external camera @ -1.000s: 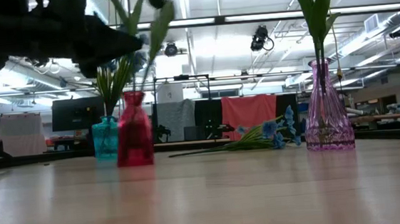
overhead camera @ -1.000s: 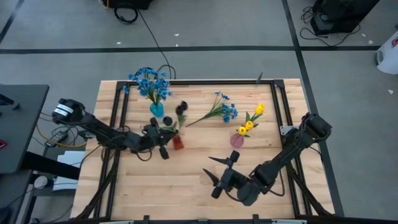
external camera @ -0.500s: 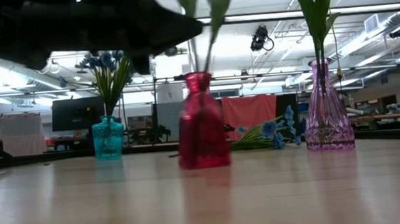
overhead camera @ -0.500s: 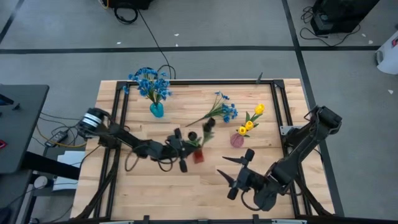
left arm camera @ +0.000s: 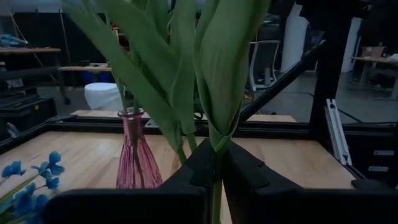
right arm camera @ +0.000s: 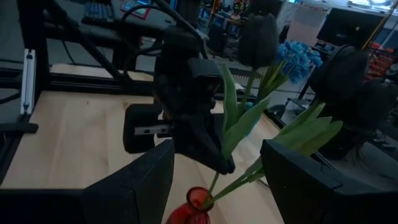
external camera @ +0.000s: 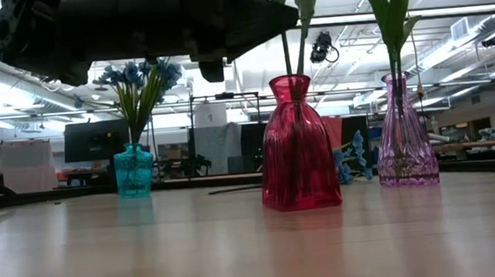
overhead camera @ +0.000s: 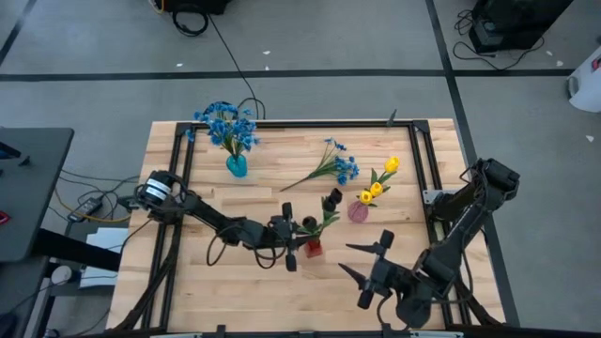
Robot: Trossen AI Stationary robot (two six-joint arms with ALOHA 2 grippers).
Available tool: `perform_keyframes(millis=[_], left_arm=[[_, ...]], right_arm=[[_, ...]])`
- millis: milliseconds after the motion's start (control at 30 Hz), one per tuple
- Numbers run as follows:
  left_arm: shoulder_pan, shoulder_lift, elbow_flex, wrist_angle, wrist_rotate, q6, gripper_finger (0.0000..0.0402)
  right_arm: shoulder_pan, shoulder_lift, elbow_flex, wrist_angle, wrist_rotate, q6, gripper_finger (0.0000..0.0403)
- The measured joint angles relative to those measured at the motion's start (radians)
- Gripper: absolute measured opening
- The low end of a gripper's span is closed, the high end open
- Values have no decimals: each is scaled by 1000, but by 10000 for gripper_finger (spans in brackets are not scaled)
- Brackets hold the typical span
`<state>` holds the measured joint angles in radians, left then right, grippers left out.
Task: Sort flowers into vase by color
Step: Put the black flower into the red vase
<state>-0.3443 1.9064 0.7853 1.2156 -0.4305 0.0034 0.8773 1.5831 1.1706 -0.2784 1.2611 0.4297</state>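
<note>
Gripping the green stems of the dark tulips (overhead camera: 332, 199), the left pincer (overhead camera: 294, 235) sits closed just above the red vase (overhead camera: 313, 248) holding them. The right pincer (overhead camera: 369, 272), nearby, hangs open over the table (overhead camera: 188, 282).

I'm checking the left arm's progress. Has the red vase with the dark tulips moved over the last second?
Yes. The red vase has moved away from the blue vase and now stands below the pink vase in the high view, the left gripper gripping its stems.
</note>
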Motion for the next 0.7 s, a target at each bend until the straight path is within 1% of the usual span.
perform_keyframes(millis=[100,167,300,400,533,700], left_arm=[[0,0,0,-9,1,8,40],[0,0,-2,-31,2,-8,56],[0,-33,-3,-62,6,-8,106],[0,-69,-3,-124,9,-8,142],[0,-153,-5,-275,63,-8,167],[-5,-281,-5,-586,94,-7,169]], right_arm=[[5,1,0,-8,4,-1,251],[5,1,0,-8,4,1,254],[4,1,0,-11,-3,28,259],[4,1,0,-15,-5,50,261],[7,1,0,-16,-7,73,261],[15,1,0,-16,-27,76,261]])
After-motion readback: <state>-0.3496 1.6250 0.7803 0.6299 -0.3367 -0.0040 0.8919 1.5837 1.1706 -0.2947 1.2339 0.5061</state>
